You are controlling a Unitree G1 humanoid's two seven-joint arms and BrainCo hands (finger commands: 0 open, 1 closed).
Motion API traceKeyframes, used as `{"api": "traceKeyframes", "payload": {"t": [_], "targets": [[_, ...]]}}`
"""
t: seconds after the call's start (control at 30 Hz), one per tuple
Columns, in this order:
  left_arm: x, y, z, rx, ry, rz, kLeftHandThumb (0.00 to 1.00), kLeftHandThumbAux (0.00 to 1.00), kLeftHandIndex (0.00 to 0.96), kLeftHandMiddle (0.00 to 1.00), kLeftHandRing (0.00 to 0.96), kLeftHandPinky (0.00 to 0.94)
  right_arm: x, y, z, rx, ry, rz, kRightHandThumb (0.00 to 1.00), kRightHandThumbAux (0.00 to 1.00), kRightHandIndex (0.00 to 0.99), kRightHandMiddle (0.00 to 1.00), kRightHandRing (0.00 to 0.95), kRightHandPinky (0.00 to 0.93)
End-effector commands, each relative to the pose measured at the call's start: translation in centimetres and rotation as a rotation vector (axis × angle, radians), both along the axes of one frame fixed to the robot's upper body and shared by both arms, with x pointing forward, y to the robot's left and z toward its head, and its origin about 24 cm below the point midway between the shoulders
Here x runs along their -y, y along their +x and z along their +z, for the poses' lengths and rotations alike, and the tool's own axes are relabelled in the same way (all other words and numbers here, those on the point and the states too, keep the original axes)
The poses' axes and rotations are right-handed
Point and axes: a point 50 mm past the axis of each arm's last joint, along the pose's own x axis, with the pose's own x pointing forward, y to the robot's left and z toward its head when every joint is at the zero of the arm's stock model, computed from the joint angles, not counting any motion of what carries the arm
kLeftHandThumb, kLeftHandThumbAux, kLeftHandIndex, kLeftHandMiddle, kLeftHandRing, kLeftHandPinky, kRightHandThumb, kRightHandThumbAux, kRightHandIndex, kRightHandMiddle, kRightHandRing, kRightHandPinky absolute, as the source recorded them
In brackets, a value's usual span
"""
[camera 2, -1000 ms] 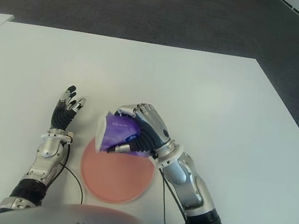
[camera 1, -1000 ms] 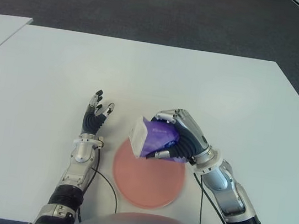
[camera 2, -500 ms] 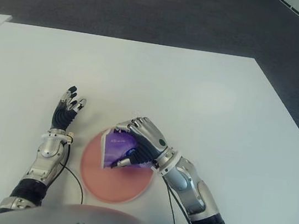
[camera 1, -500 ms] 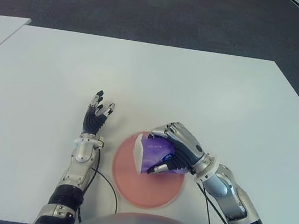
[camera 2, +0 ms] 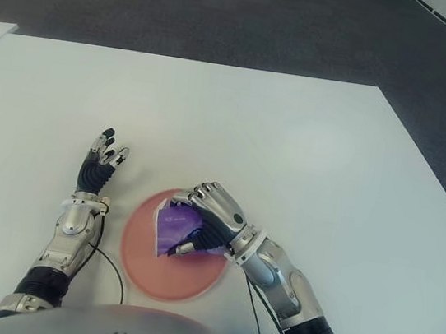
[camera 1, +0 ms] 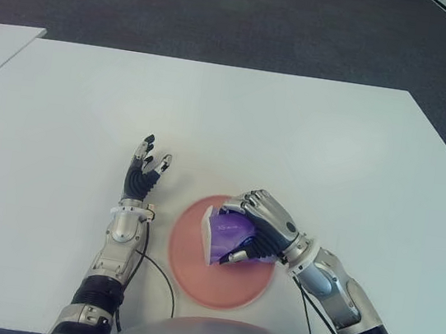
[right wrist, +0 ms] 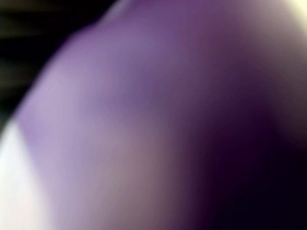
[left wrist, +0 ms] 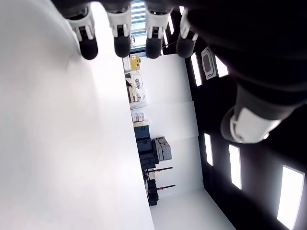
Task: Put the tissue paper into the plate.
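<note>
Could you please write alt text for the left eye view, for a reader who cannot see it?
The robot's right hand grips a purple tissue paper pack over the pink plate near the front edge of a white table. Its left hand shows to the left of the plate, fingers open and holding nothing.

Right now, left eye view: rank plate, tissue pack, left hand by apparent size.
1. Plate, clearly largest.
2. Left hand, fingers spread, and tissue pack: no ranking. They look alike, and the right hand grasping the pack over the plate hides part of it.
</note>
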Motion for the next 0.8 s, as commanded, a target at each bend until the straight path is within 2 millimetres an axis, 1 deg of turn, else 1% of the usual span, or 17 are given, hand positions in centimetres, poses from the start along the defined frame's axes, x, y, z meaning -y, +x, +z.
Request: {"api": "traceKeyframes", "payload": {"t": [0.03,0.53,0.63,0.7,0.73,0.77,0.8], "targets": [[-0.28,-0.25,-0.19,-0.007,-0.001,0.011,0.067,0.544,0.000,0.000,0.000,0.000,0.42,-0.34,-2.10,-0.083,-0.094,-0.041,0.747,0.705,0.442,0.888,0.885,0.865],[-0.35,-0.31,-0.29,-0.022,-0.016,0.019,0.067,0.550,0.000,0.000,0.000,0.000,0.34,-0.32,-2.48,-0.097,-0.079,-0.053,0.748,0.705,0.442,0.884,0.883,0.868],[-0.33,-0.34,-0.25,-0.020,-0.013,0.018,0.067,0.548,0.000,0.000,0.000,0.000,0.35,-0.48,-2.30,-0.127,-0.062,-0.053,0.747,0.705,0.442,0.883,0.877,0.862],[-0.35,-0.35,-0.24,-0.019,-0.010,0.017,0.068,0.547,0.000,0.000,0.000,0.000,0.36,-0.56,-2.04,-0.158,-0.044,-0.051,0.746,0.705,0.442,0.865,0.851,0.832],[-0.35,-0.36,-0.24,-0.019,-0.009,0.016,0.068,0.547,0.000,0.000,0.000,0.000,0.37,-0.59,-1.91,-0.174,-0.034,-0.050,0.743,0.705,0.441,0.844,0.827,0.799],[-0.36,-0.37,-0.24,-0.018,-0.006,0.016,0.068,0.547,0.000,0.000,0.000,0.000,0.39,-0.59,-1.80,-0.190,-0.027,-0.048,0.739,0.704,0.439,0.813,0.790,0.749],[-0.36,-0.37,-0.24,-0.018,-0.005,0.016,0.068,0.548,0.000,0.000,0.000,0.000,0.39,-0.59,-1.73,-0.201,-0.023,-0.046,0.731,0.704,0.436,0.729,0.704,0.664]]}}
